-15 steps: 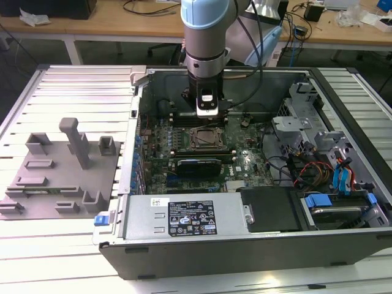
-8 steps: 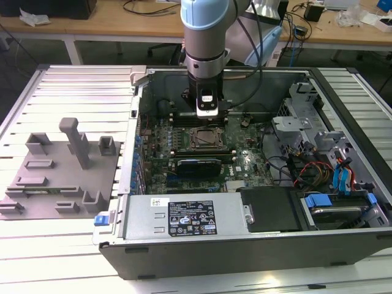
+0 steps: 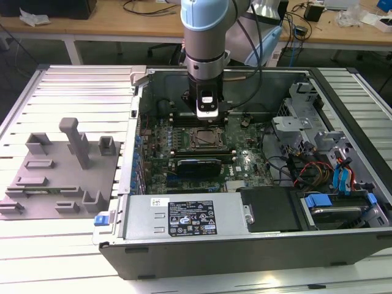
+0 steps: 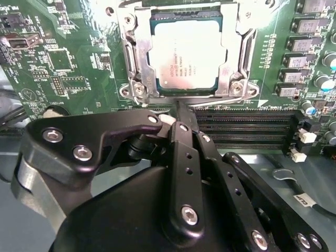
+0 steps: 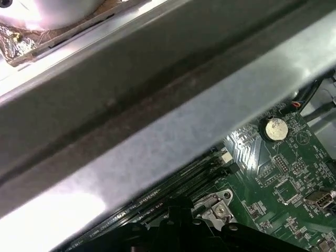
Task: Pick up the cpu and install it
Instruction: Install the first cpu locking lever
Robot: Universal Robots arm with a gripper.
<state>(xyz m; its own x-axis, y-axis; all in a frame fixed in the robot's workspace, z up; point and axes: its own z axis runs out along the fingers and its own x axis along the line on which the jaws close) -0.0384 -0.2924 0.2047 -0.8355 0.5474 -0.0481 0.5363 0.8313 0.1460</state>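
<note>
The cpu (image 4: pixel 186 55), a flat square chip with a silvery-white top, lies inside the metal-framed socket (image 4: pixel 134 58) on the green motherboard (image 4: pixel 63 63). In the second wrist view my gripper (image 4: pixel 181 105) hangs just beside the socket's edge, its black fingers (image 4: pixel 185 157) drawn together with nothing between them. The exterior view shows the gripper (image 3: pixel 207 113) low inside the open computer case (image 3: pixel 245 251), right behind the socket (image 3: pixel 205 139). It is apart from the cpu.
Black memory slots (image 4: pixel 241 128) run beside the socket, under the gripper. The case's metal wall (image 5: pixel 157 131) stands close behind the wrist. A drive cage and cables (image 3: pixel 318 159) fill the exterior view's right. A grey fixture plate (image 3: pixel 58 177) lies outside the case at the exterior view's left.
</note>
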